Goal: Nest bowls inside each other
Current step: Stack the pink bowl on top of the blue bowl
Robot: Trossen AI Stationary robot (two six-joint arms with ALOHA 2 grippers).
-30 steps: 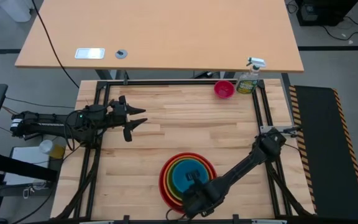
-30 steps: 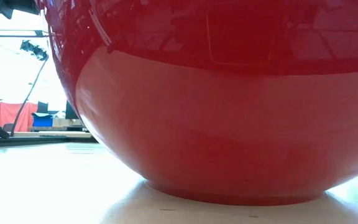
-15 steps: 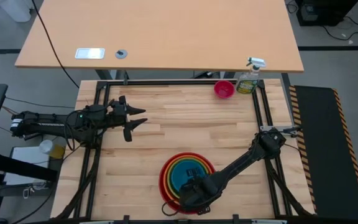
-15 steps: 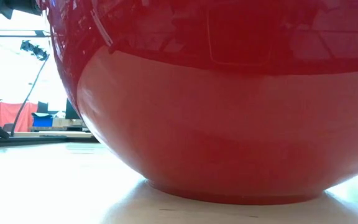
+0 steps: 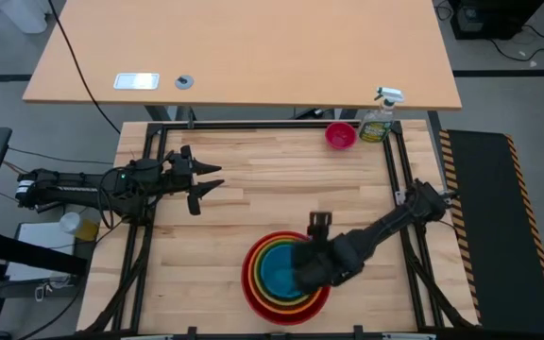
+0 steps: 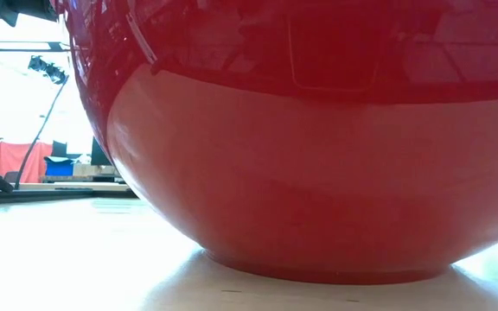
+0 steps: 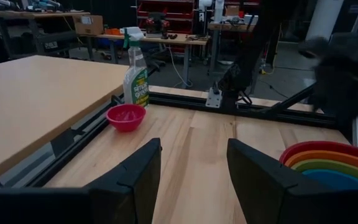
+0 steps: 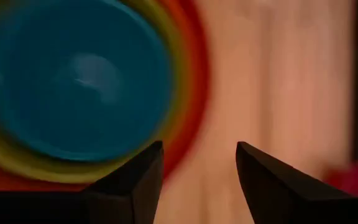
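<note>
Four bowls sit nested near the table's front edge: red (image 5: 249,283) outermost, then orange, lime green and blue (image 5: 277,272) innermost. The red bowl (image 6: 318,173) rests on its foot and fills the low view. The small pink bowl (image 5: 340,135) stands alone at the far right, upright on the table. My right gripper (image 5: 319,224) hovers open over the stack's far right rim, with nothing between its fingers (image 8: 199,168). The blue bowl (image 8: 73,81) lies below it. My left gripper (image 5: 206,179) waits open at the table's left, level above the wood (image 7: 194,168).
A green spray bottle (image 5: 378,118) stands beside the pink bowl (image 7: 125,117) at the far right corner. A black frame rail (image 5: 272,125) runs along the table's far edge and sides. Bare wood lies between the stack (image 7: 328,165) and the pink bowl.
My right gripper has risen out of the blue bowl and gone toward the table's far and right edges, rolling as it went. The blue bowl stays nested in the stack, and none of the bowls has shifted.
</note>
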